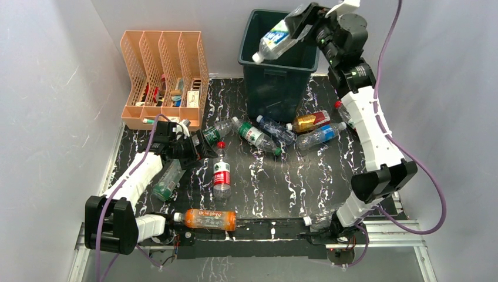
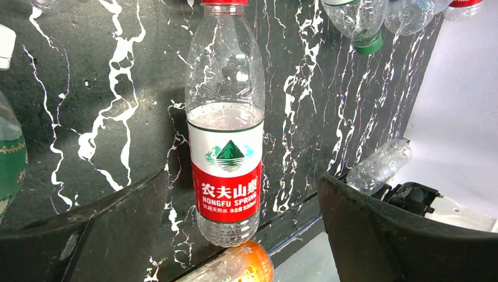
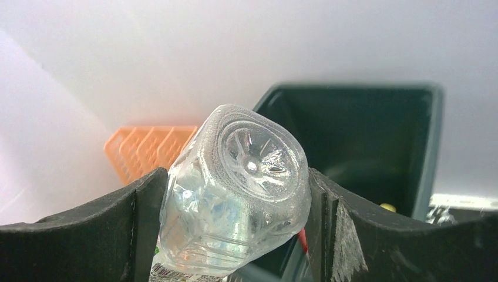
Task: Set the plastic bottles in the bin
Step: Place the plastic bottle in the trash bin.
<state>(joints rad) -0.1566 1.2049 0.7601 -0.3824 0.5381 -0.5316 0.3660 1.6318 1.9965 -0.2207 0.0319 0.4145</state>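
**A:** While the right claw (image 1: pixel 300 24) clenches a bottle (image 1: pixel 275 39) cap-down over the bin (image 1: pixel 251 57), how far along are we?

**B:** Early, I'd judge. Roughly ten more lie on the mat (image 1: pixel 264 188), most in a cluster (image 1: pixel 276 128) at the bin's foot.

**A:** Room to move?

**B:** The bin's mouth is wide, though the cap hangs near its front rim. The left claw (image 1: pixel 202 151) gapes empty over a red-label bottle (image 1: pixel 221 175), with bare mat on either side.
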